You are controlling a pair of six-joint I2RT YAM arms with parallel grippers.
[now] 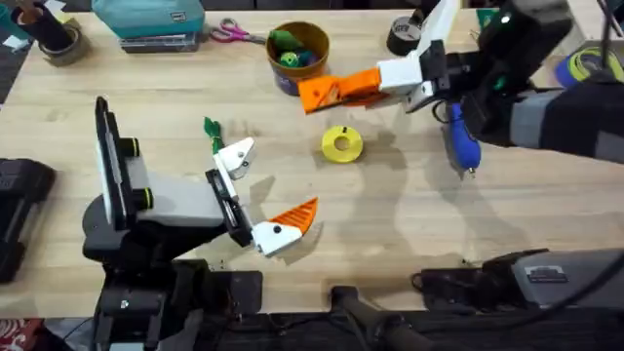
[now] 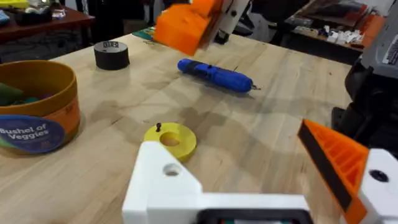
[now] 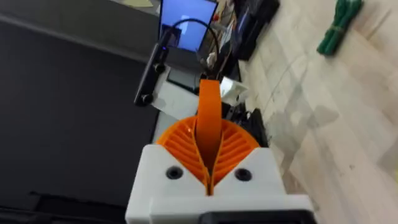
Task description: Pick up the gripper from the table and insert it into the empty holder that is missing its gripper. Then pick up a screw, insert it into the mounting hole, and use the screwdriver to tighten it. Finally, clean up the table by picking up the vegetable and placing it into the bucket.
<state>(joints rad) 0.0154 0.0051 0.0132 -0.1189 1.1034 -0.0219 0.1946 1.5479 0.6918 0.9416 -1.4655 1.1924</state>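
Note:
My right gripper hovers just in front of the bucket, shut on the gripper, a loose orange wedge standing up between its ribbed pads. My left gripper lies open at the near left. One of its fingers is the bare white empty holder; the other carries an orange tip. The green vegetable lies just behind the empty holder. A tiny dark screw stands on a yellow disc. The blue screwdriver lies under the right arm.
The bucket holds green and yellow toys. A black tape roll sits behind it to the right. Scissors, a teal case and another tape roll line the far edge. A blue-yellow coil lies far right.

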